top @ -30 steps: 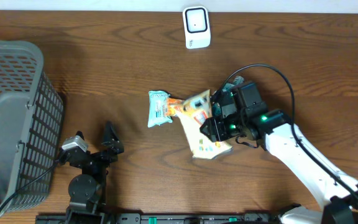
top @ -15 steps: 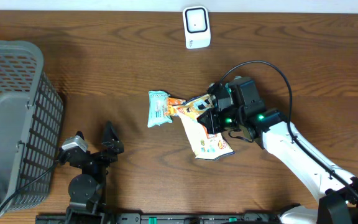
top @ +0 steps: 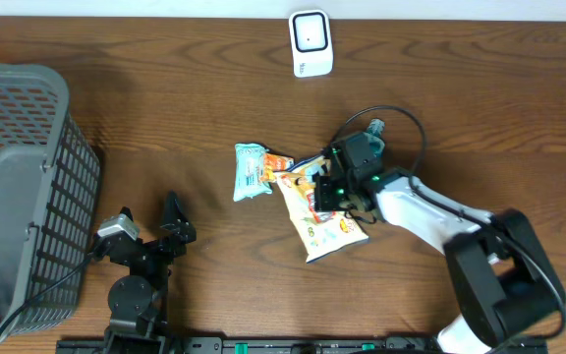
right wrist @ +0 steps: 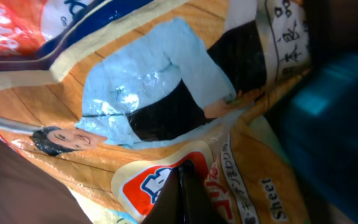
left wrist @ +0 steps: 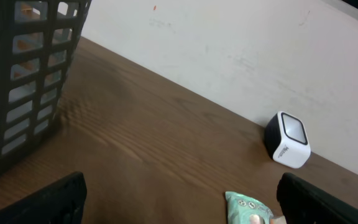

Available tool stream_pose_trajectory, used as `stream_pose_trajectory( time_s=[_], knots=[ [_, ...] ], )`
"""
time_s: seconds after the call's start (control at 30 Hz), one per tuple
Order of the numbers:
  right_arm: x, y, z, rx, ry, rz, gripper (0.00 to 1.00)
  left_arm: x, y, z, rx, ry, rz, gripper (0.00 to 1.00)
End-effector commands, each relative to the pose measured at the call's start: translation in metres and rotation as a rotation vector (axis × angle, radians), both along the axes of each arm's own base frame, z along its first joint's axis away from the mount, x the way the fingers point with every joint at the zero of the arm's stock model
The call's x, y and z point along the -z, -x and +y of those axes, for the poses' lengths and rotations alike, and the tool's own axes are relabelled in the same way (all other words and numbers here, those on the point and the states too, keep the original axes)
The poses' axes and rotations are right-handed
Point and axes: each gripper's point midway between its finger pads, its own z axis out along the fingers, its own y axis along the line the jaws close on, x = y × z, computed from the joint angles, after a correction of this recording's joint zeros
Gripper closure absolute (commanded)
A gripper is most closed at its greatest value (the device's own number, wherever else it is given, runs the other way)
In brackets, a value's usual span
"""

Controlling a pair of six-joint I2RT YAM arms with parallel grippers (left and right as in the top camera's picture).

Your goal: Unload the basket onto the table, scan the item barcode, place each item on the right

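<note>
Snack packet [top: 327, 224] not yet gripped or scanned.
Right pincer [top: 322, 189] is shut over the packet's upper end near the bench [top: 165, 118] centre; the scanner [top: 311, 41] stands well apart at the far edge. Gripping, carrying and showing the barcode remain; left pincer [top: 148, 220] idles, jaws apart.

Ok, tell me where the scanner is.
Overhead, the scanner stands near the middle of the table's far edge, beyond the snack bag.
</note>
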Motion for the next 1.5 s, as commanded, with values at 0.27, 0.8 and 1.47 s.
stream_pose_trajectory(
  time_s=[0.27, 0.8, 1.47],
  knots=[
    [-0.036, 0.029, 0.021, -0.116, -0.131, 0.031, 0.99, 0.018, 0.001, 0.002, -0.011, 0.0, 0.054, 0.02],
    [-0.092, 0.059, 0.045, -0.33, 0.042, -0.3, 0.24, 0.018, 0.001, 0.002, -0.011, 0.0, 0.054, 0.02],
    [-0.003, 0.066, 0.038, -0.316, 0.351, -0.196, 0.41, 0.018, 0.001, 0.002, -0.011, 0.0, 0.054, 0.02]
  ],
)
